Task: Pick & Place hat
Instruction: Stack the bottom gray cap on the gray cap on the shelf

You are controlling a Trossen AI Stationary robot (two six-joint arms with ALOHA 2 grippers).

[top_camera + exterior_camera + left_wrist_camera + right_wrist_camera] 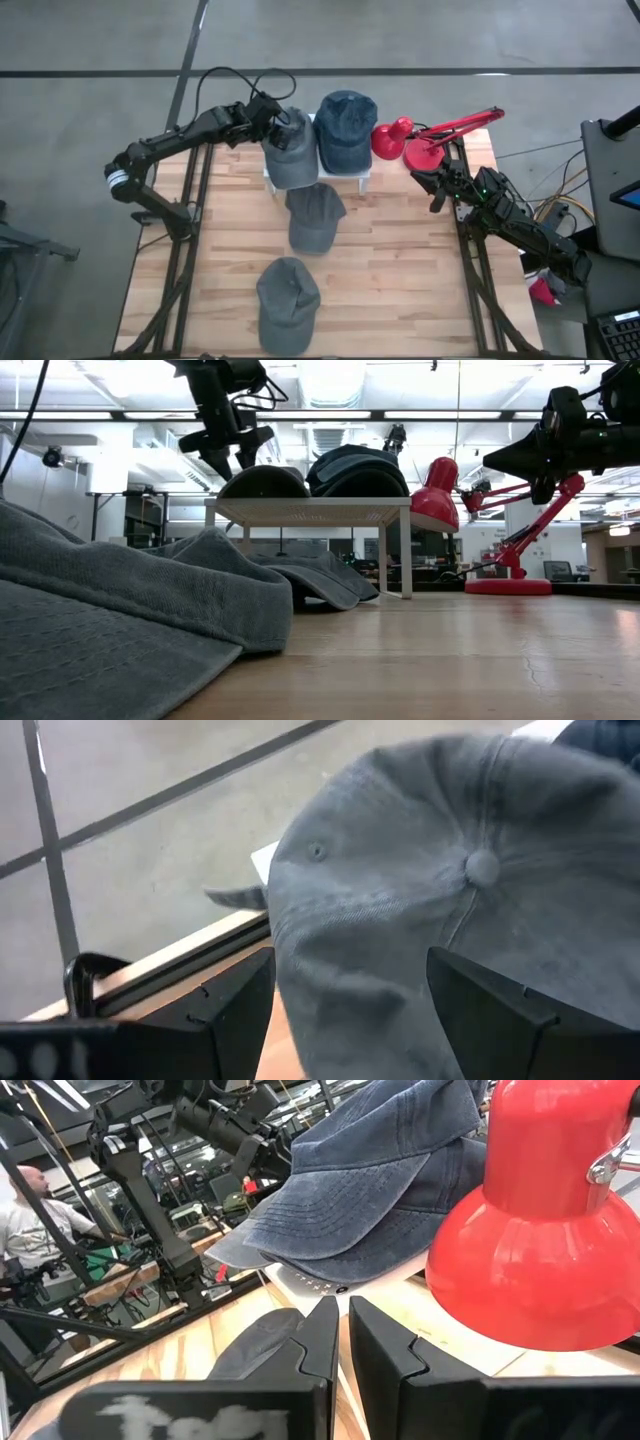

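A grey cap [291, 150] sits crown-up on a small white stand [364, 180], beside a blue denim cap [346, 128]. My left gripper [277, 121] hovers open just over the far-left side of the grey cap's crown [470, 870]. In the low view its fingers [228, 460] hang slightly above the cap [265, 482]. Two more grey caps lie on the table, one in front of the stand [314, 216] and one near the near edge [288, 302]. My right gripper [436, 187] waits shut at the table's right side, near the lamp.
A red desk lamp [417, 143] stands at the far right, its shade [545, 1250] close to the blue cap [370, 1180] and to my right gripper [343, 1345]. Bare wood [400, 280] lies to the right of the two loose caps. A person [25, 1230] stands beyond the table.
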